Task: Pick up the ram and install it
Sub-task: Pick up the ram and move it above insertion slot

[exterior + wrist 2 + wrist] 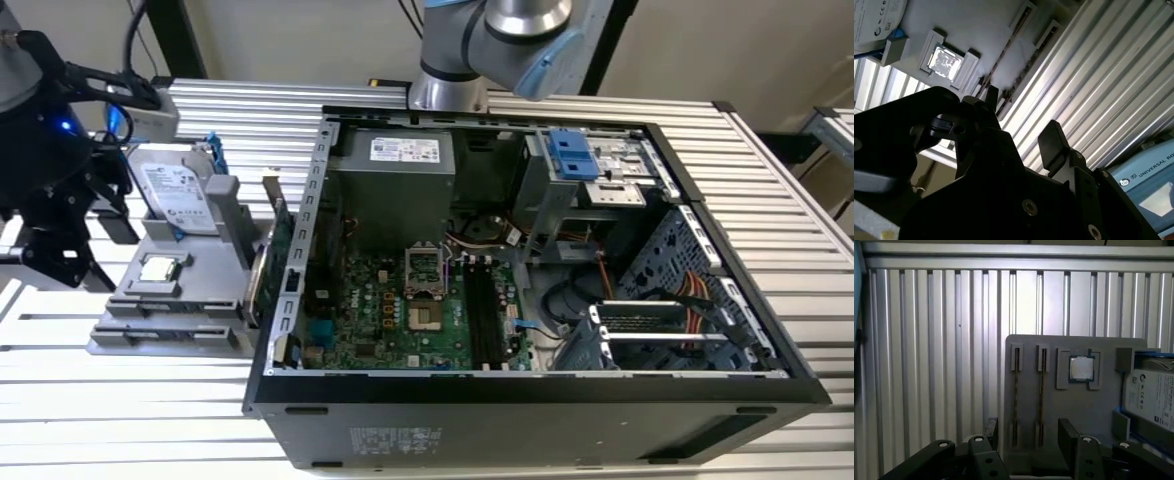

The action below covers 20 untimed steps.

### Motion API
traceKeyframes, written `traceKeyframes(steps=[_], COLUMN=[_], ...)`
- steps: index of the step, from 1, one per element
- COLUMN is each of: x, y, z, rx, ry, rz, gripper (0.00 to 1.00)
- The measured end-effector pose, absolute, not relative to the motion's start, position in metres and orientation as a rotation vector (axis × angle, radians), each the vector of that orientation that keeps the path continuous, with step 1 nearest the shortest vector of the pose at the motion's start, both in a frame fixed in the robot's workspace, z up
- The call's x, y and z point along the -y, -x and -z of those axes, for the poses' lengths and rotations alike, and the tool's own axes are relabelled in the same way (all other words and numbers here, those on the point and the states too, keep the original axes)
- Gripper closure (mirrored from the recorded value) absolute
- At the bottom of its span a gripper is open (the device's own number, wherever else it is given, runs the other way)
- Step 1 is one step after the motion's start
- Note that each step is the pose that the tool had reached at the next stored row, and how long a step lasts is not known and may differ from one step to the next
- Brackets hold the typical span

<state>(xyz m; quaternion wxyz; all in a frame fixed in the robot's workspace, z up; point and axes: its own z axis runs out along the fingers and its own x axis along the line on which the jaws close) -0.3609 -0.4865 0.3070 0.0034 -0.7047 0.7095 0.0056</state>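
Above the grey plastic parts tray (1094, 410), hovering the black two-finger gripper (1029, 432), jaws spread wide and empty, framing the long thin ram stick (1016, 385) standing edge-up in its slot just ahead, long axis running crosswise to the closing line.

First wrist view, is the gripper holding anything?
No, the gripper has its jaws apart with nothing between them, and the gray holder shows beyond them.
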Motion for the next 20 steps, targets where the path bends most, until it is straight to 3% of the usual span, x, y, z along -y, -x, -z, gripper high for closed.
traceKeyframes(steps=[20], x=[0.485], y=[0.361], z=[-0.287], rx=[-2.224], ry=[2.209], rz=[-0.018], gripper=[0.0])
